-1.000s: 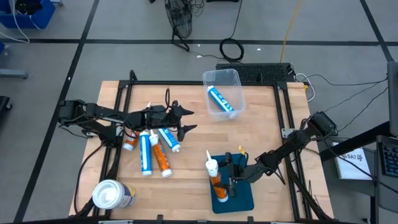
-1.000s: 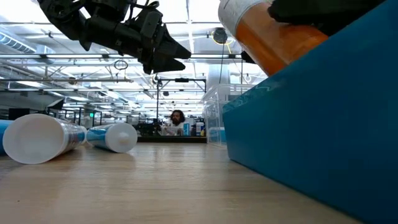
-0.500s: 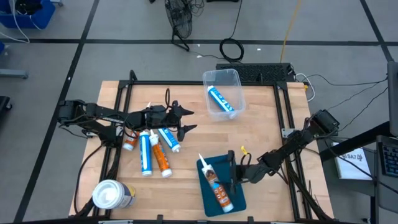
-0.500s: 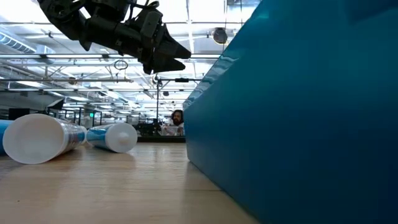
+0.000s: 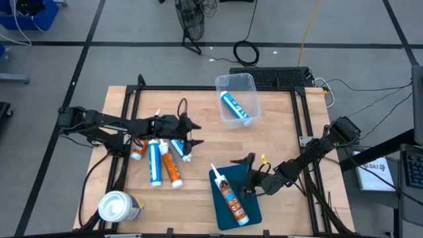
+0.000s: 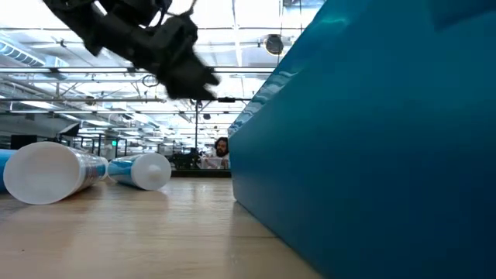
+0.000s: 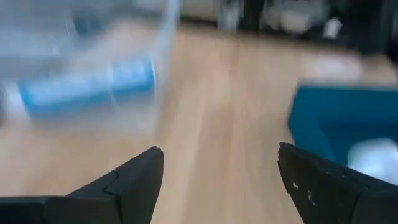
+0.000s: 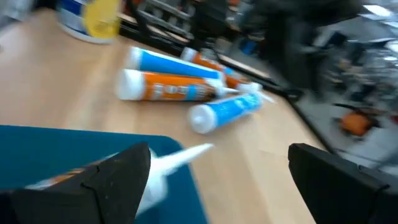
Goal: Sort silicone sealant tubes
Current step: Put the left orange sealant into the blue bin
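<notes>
Four sealant tubes lie on their sides on the table's left half: an orange one [image 5: 137,149], a blue one [image 5: 154,165], an orange one [image 5: 172,170] and a blue one [image 5: 180,148]. Another blue tube [image 5: 233,106] lies in the clear bin [image 5: 248,82]. An orange tube [image 5: 230,196] lies in the blue tray [image 5: 218,210], nozzle toward the far left. My left gripper [image 5: 192,134] is open and empty above the right end of the tube group. My right gripper [image 5: 246,176] is open and empty above the tray's right part.
A fat white-topped canister [image 5: 118,207] stands at the near left corner. The blue tray [image 6: 372,147] fills the right of the low view, with two tube ends [image 6: 46,171] at its left. Bare wood lies between the tube group and the clear bin.
My right gripper has let go of the orange tube, which has gone from standing tilted over the tray to lying flat in it. The tray has slid a little toward the table's left. The right gripper has shifted a little toward the table's far side. My left gripper has shifted slightly left and nearer.
</notes>
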Robot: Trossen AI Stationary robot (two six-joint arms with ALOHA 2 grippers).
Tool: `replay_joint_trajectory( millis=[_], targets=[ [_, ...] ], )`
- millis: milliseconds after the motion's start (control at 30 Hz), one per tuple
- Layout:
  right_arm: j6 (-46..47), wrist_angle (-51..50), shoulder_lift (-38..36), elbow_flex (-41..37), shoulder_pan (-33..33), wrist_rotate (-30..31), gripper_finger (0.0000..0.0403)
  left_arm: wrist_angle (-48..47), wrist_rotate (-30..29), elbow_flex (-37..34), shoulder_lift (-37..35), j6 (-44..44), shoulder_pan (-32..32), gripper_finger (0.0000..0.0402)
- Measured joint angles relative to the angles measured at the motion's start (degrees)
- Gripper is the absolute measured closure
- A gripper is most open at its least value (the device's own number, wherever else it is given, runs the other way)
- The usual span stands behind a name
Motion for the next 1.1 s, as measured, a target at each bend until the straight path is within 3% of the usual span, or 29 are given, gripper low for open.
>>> replay_joint_trajectory(
  millis=[133,300,367,567,667,833,1100],
  targets=[
    [-4.1,-0.3,-1.0,0.0,0.0,6.2,0.0044,-23.9,-2.2,7.2,-2.2,-9.0,-3.5,0.0091],
    [-7.6,-2.8,-4.2,0.0,-0.6,10.1,0.0044,-53.4,-15.5,17.0,-1.3,-18.6,-7.0,0.0092],
    [-7.2,-4.8,-5.5,0.0,-1.2,10.0,0.0044,-62.9,-18.9,18.9,-0.9,-25.3,-6.4,0.0092],
    [-6.3,-8.7,-6.6,0.0,-3.1,7.6,0.0044,-82.5,-19.6,18.6,-0.9,-46.4,0.3,0.0092],
    [-4.2,-10.0,-6.6,0.0,-4.2,2.1,0.0044,-85.7,-19.0,16.0,-1.0,-50.4,3.9,0.0092],
    [-2.1,-10.9,-6.6,0.0,-5.3,-3.6,0.0044,-84.6,-16.7,12.2,-0.9,-49.8,9.6,0.0092],
    [-0.9,-11.2,-6.6,0.0,-5.3,-3.7,0.0044,-77.4,-13.1,6.5,-0.9,-44.7,17.3,0.0092]
  ],
)
